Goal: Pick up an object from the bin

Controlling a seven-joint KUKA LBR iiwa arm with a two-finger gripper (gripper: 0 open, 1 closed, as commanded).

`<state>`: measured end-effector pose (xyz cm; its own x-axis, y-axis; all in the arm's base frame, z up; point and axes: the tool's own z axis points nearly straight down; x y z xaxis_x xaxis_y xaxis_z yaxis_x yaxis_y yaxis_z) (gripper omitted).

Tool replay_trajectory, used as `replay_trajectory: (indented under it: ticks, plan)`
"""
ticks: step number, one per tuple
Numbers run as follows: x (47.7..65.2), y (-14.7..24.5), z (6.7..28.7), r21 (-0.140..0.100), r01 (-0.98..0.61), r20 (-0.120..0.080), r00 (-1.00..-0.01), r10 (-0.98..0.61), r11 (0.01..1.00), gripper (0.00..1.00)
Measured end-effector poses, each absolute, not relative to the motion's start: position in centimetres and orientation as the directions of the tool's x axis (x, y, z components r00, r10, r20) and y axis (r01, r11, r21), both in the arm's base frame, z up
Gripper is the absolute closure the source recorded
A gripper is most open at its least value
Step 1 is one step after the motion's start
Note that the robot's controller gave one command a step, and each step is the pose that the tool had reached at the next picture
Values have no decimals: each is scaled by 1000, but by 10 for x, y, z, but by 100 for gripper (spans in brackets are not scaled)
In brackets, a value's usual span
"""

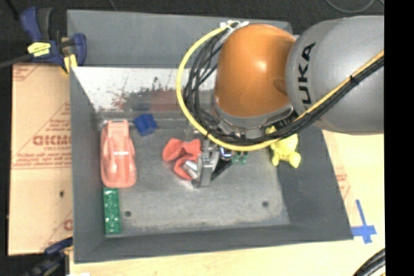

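Note:
My gripper (202, 174) reaches down in the middle of the bin, just under the orange wrist cover. Its metal fingertips stand at the right edge of a crumpled red-orange soft thing (178, 152), touching or nearly touching it. A small dark thing with a blue and green bit (228, 157) lies right beside the fingers on their right. Whether anything is between the fingers is hidden.
A pink toy car (118, 154) lies at the left, a green speckled block (112, 211) below it and a small blue block (145, 124) above right of it. A yellow toy (285, 152) sits at the right, partly under the arm.

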<state>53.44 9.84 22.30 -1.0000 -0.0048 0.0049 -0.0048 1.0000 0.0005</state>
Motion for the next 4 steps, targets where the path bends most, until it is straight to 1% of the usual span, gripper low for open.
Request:
replay_trajectory:
  ticks: [1,2,3,4]
  plan:
    - [536,98,227,1,-3,-3,-1000,-3,1000,0]
    - [543,94,196,2,-29,-13,-1000,-29,1000,0]
    - [567,89,141,0,-85,-7,-996,-85,996,0]
    - [561,79,123,3,31,-12,-999,31,1000,0]
